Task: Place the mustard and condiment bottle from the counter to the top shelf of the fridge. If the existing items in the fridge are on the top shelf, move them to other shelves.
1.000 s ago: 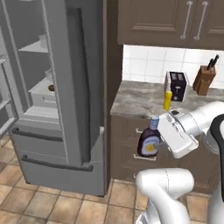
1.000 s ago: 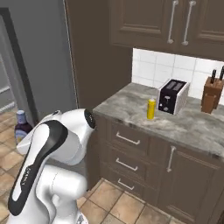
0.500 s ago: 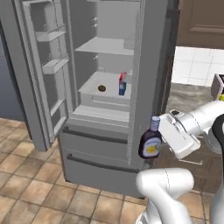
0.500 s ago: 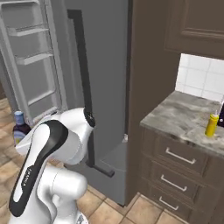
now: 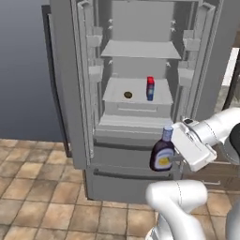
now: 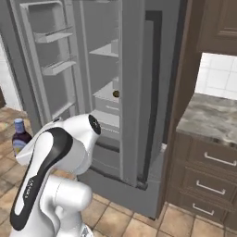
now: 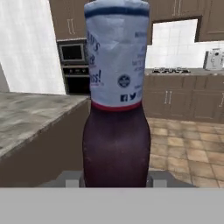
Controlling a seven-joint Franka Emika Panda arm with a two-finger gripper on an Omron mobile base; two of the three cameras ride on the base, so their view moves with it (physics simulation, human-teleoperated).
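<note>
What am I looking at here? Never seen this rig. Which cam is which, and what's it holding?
This is a rendered kitchen with a white robot arm on a base that can drive. Two cameras sit on that base behind the arm, one to its left and one to its right, so they show one scene from two sides. The third camera sits on the hand and looks along the gripper.

The gripper is shut on the condiment bottle, a squat dark bottle with a pale neck, held upright in front of the fridge. The hand view shows that bottle close up.

The fridge stands open. Its top shelf is bare. On the shelf below stand a small red carton and a small dark round thing I cannot identify. The right base view shows part of the grey stone counter with wooden drawers.
</note>
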